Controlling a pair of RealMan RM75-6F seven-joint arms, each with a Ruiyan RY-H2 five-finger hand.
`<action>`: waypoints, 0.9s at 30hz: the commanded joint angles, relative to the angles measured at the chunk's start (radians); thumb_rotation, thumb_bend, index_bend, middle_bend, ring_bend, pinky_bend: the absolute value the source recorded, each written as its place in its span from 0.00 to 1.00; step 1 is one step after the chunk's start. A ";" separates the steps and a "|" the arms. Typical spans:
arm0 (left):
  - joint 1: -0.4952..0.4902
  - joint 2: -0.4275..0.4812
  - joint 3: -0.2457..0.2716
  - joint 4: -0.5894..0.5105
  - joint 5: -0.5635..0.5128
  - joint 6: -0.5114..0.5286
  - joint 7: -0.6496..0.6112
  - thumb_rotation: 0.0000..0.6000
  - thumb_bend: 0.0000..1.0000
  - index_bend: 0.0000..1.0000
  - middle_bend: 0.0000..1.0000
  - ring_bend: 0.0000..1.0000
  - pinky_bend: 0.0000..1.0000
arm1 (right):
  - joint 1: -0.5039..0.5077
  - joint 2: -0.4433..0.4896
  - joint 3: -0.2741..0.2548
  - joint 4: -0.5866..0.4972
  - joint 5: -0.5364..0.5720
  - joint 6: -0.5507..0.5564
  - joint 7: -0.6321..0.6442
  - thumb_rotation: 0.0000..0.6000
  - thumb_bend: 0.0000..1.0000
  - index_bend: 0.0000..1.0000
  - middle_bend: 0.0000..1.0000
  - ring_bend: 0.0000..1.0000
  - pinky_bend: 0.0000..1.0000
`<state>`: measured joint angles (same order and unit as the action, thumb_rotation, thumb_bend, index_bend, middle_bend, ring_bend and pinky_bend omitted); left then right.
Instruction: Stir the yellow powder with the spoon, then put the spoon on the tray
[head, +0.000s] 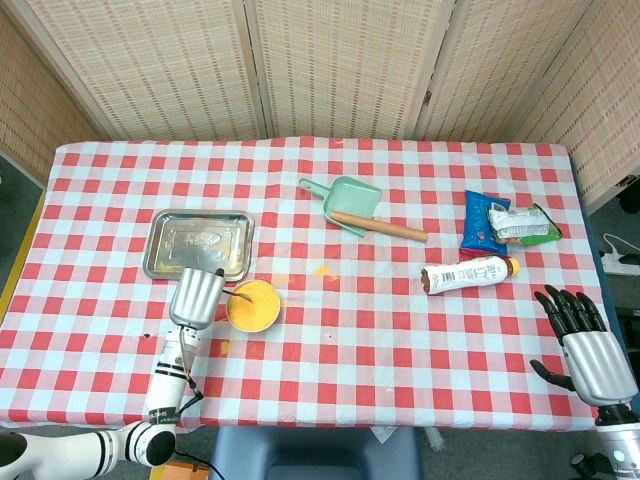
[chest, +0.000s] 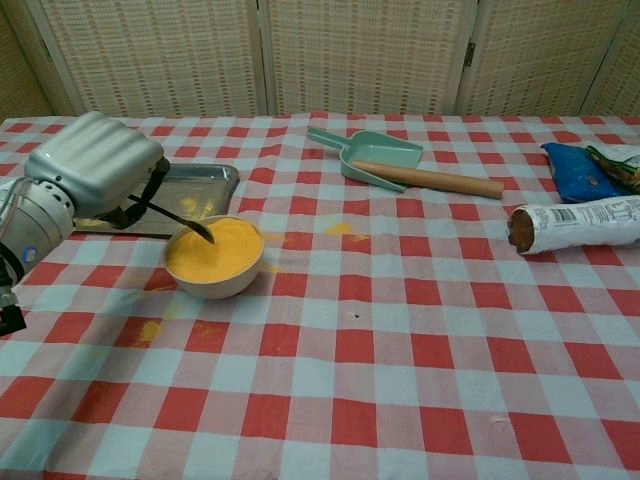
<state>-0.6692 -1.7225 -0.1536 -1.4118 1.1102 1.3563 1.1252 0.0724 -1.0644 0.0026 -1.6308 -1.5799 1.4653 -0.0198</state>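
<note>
One left hand (chest: 95, 172) holding spoon (chest: 183, 218), tip in powder (chest: 215, 250)

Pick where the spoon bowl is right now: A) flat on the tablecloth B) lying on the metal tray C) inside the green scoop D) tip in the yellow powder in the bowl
D: the left hand holds the spoon angled down, tip at the yellow powder in the bowl.

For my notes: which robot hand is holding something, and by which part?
The left robot hand holds the spoon by its handle end. The right robot hand holds nothing.
</note>
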 joint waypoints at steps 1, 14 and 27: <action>-0.004 -0.020 0.018 0.024 0.019 0.015 0.033 1.00 0.46 0.69 1.00 1.00 1.00 | -0.001 0.002 0.000 -0.001 -0.001 0.003 0.003 1.00 0.09 0.00 0.00 0.00 0.00; 0.002 -0.056 0.039 0.084 0.037 -0.010 0.043 1.00 0.46 0.69 1.00 1.00 1.00 | -0.004 0.002 -0.001 0.000 -0.007 0.008 0.005 1.00 0.09 0.00 0.00 0.00 0.00; 0.015 -0.036 0.052 0.055 0.051 -0.028 0.026 1.00 0.46 0.24 1.00 1.00 1.00 | -0.008 -0.001 0.005 -0.004 0.000 0.018 -0.003 1.00 0.09 0.00 0.00 0.00 0.00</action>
<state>-0.6563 -1.7602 -0.1039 -1.3553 1.1583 1.3287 1.1530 0.0641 -1.0654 0.0076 -1.6344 -1.5800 1.4826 -0.0228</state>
